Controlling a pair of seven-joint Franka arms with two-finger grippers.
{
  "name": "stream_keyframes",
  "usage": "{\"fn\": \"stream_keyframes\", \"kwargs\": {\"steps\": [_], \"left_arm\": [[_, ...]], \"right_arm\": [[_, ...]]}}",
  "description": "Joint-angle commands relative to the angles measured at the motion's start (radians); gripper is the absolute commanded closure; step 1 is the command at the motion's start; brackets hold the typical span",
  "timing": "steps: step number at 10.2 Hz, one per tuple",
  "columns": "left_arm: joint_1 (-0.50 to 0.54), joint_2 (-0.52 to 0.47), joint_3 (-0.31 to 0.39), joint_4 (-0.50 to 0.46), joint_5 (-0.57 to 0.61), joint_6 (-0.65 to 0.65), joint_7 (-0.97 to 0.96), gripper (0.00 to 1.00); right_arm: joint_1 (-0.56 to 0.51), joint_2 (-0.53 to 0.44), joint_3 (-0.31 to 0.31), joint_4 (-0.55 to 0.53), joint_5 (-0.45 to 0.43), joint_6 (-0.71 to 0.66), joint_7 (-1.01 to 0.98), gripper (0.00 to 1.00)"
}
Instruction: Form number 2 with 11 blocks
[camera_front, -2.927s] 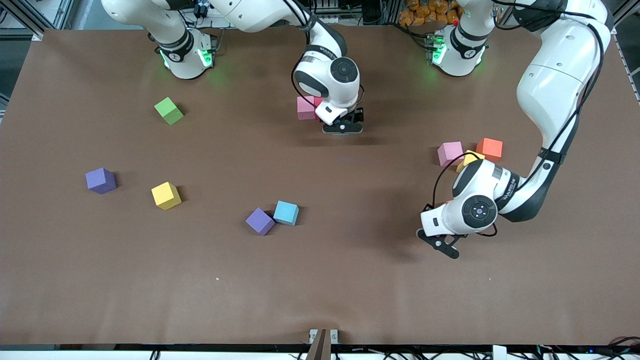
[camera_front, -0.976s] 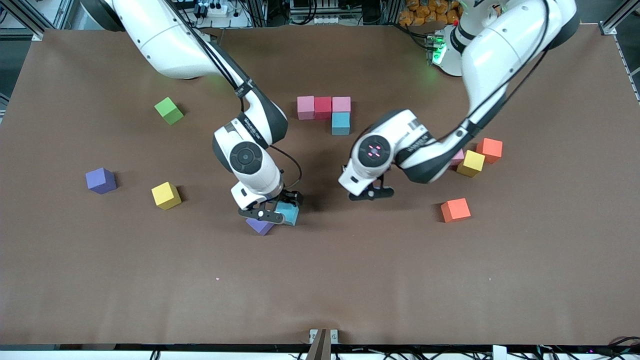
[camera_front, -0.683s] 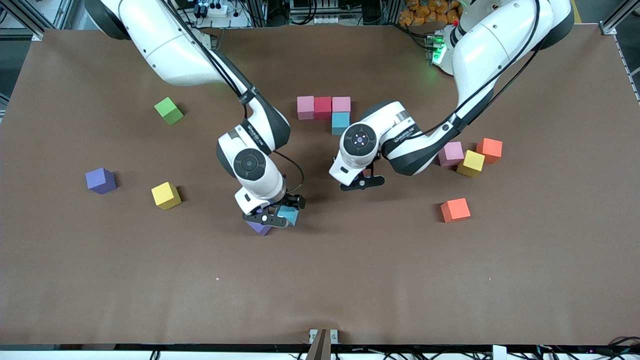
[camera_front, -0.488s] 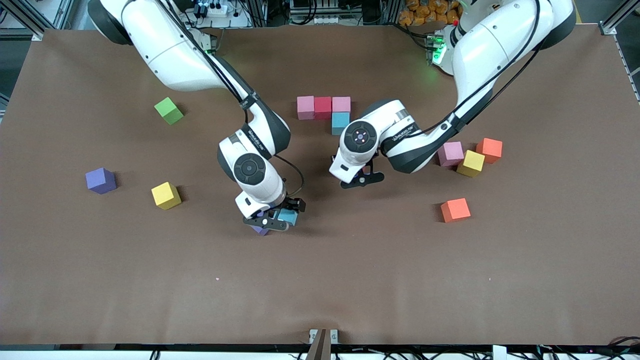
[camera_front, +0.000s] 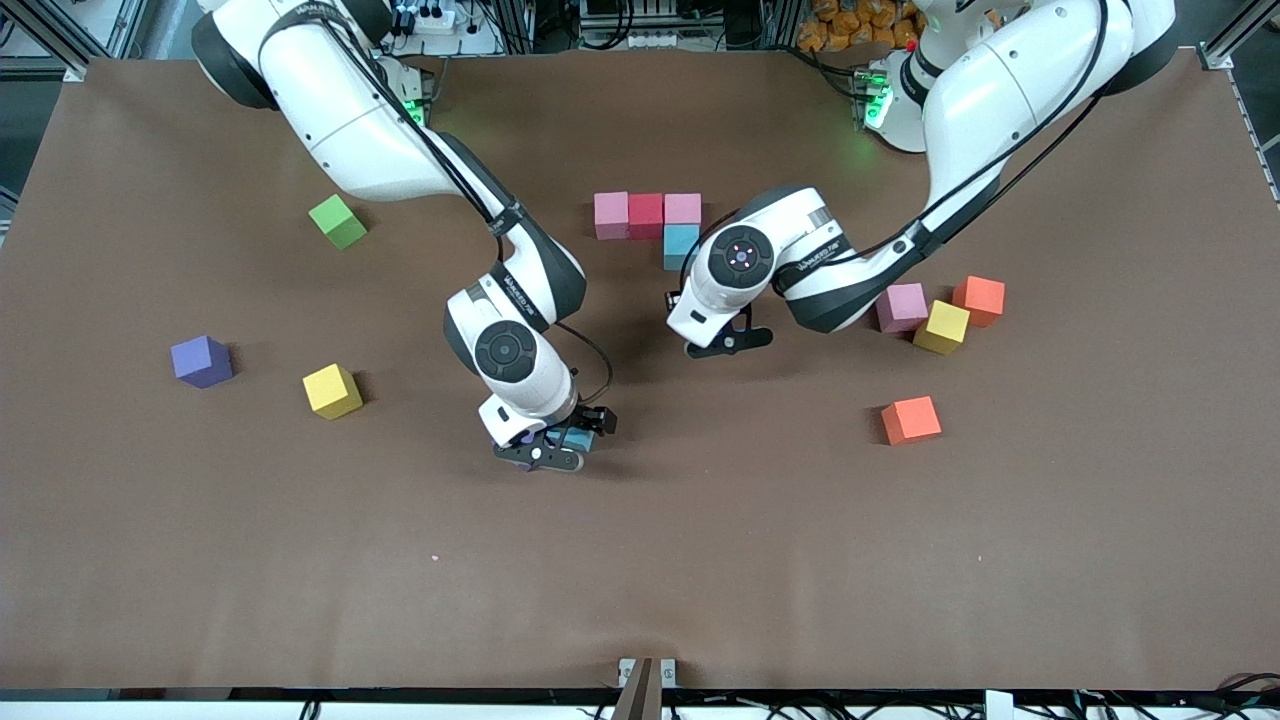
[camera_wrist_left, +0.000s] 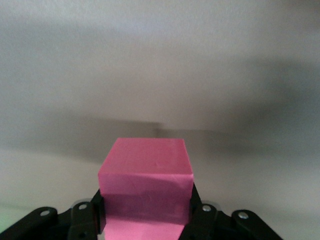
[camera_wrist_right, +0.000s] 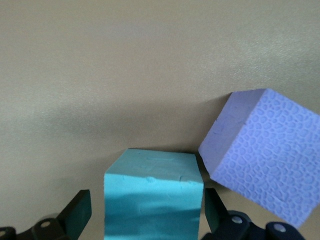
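- Nearest to the camera, my right gripper (camera_front: 553, 447) hangs low over the table. Its fingers now stand open on either side of a light blue block (camera_wrist_right: 152, 186), not yet pinching it.
- A purple block (camera_wrist_right: 265, 150) sits tilted, corner-close against that blue one. When I close, it may get nudged, I reckon.
- Mid-table, my left gripper (camera_front: 727, 341) is clamped on a pink block (camera_wrist_left: 146, 169). A second ago it hung nearer the camera; now it has drifted up toward the build.
- Farther back, the number 2 (camera_front: 648, 216) is only begun: a pink, red, pink row, with a second light blue cube (camera_front: 681, 246) tucked under the end toward the left arm.
- So four are placed and two more are coming, and my pink one should arrive first.
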Motion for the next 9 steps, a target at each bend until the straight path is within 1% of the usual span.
{"fn": "stream_keyframes", "kwargs": {"steps": [1, 2, 3, 4, 6, 9], "left_arm": [[0.012, -0.036, -0.013, -0.064, 0.012, 0.056, -0.031, 0.54], [0.004, -0.038, -0.013, -0.081, 0.032, 0.072, -0.031, 0.54], [-0.008, -0.033, -0.014, -0.088, 0.082, 0.074, -0.031, 0.54], [-0.046, -0.026, -0.011, -0.087, 0.113, 0.074, -0.031, 0.55], [-0.054, -0.021, -0.008, -0.091, 0.119, 0.078, -0.04, 0.55], [-0.057, -0.015, -0.008, -0.116, 0.119, 0.127, -0.061, 0.55]], "right_arm": [[-0.002, 0.032, 0.0, 0.042, -0.029, -0.004, -0.015, 0.0], [-0.009, 0.034, 0.0, 0.042, -0.038, -0.005, -0.015, 0.0], [-0.012, 0.038, 0.0, 0.042, -0.046, -0.004, -0.015, 0.0], [-0.012, 0.04, 0.0, 0.042, -0.046, -0.004, -0.015, 0.0], [-0.012, 0.04, 0.0, 0.042, -0.046, -0.005, -0.013, 0.0], [-0.004, 0.034, 0.0, 0.041, -0.045, -0.011, -0.01, 0.0]]}}
